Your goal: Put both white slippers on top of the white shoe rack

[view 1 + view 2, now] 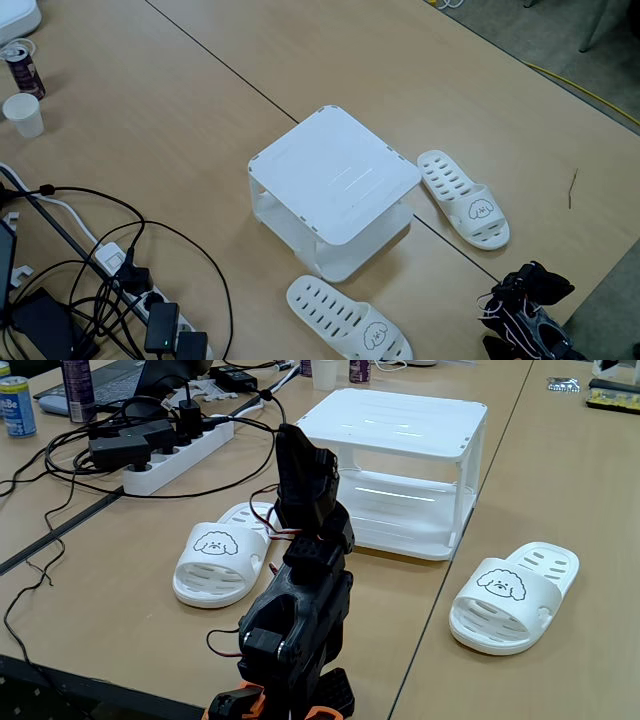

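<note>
Plainly nothing is done yet: the black arm (300, 610) sits folded nearest me, its fingers together. Beyond it, both white slippers lie on the tabletop (520, 470), one (215, 560) to the left, the other (512, 595) to the right in this fixed view. Farther back stands the white shoe rack (400, 460), its top bare. Both placements remain.

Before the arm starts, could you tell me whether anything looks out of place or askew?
Nothing looks damaged or spilled. The two white slippers lie apart on the table, on different sides of the white shoe rack, whose top is bare.
</note>
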